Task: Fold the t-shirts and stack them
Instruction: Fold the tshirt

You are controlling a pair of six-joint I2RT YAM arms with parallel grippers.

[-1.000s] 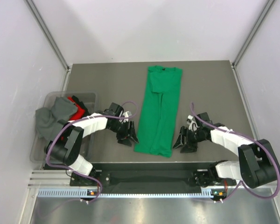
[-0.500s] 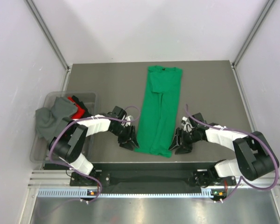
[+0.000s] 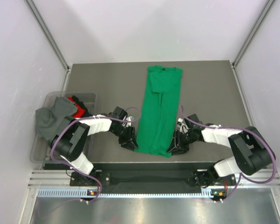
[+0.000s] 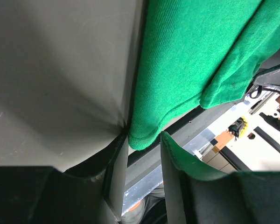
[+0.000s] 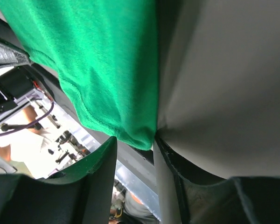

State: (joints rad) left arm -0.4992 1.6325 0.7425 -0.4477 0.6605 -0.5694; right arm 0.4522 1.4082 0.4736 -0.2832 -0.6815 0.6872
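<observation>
**Both grippers at the near corners of the green strip**

The left gripper [image 4: 143, 138] has its two fingers [image 4: 117, 177] part-way apart, with a clear gap between them. The near left corner of the green t-shirt [image 4: 186, 56] sits right between the tips. The hem there curls slightly but lies down on the table [image 4: 60, 70]; nothing is lifted. The inner finger's face reflects green.

The right gripper [image 5: 134, 138] mirrors this. Its jaws are part-way apart, and the shirt's near right corner [image 5: 98, 60] pokes into the gap at the tips, flat on the grey surface.

From above, the left gripper [image 3: 129, 141] and right gripper [image 3: 175, 145] face each other across the shirt's near hem, one at each corner, both low at table level. The green t-shirt [image 3: 159, 109] is folded lengthwise into a long narrow strip. It runs from between the two sets of fingers straight away to the far edge of the table [image 3: 107, 84], with its collar at the far end.

Well out beyond the left gripper, past that arm's elbow, a clear plastic bin [image 3: 35, 150] stands at the table's side. A crumpled grey shirt [image 3: 49, 119] spills over its rim, and a red garment [image 3: 77, 106] is tucked just behind it.
</observation>
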